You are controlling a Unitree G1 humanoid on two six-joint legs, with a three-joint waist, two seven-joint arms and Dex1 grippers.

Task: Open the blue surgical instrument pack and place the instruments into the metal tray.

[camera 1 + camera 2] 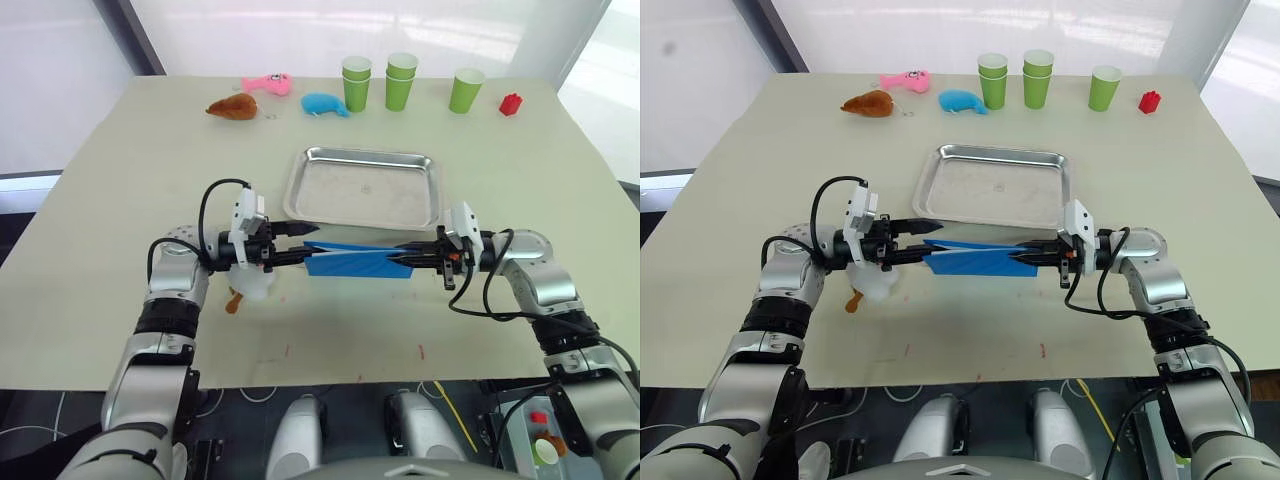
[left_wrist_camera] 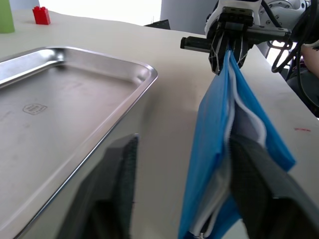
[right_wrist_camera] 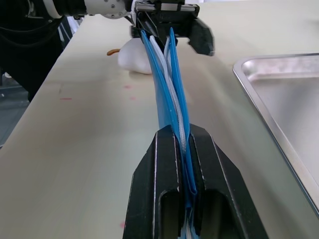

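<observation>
Clearly the blue surgical instrument pack hangs stretched between the two pincers, lifted off the worktop just in front of the metal tray, which lies empty beyond them. The right pincer is pressed together on one end of the pack, pinching its folded layers. The left pincer sits at the opposite end: one finger lies against the fabric, the other stands apart on the tray side, so whether it truly grips I cannot tell.

The pack looks fairly firm; it stays straight and flat along its length, so it will hold shape rather than fold. Any metal tools inside would likely slide toward the lower edge and make it bottom-heavy. The best hold is probably a single outer flap near a corner, so the layers can be peeled apart.

From the head the pack reads as a flat blue strip. Both wrist views reveal its edge instead: blue outer layers with pale lining between them.
</observation>
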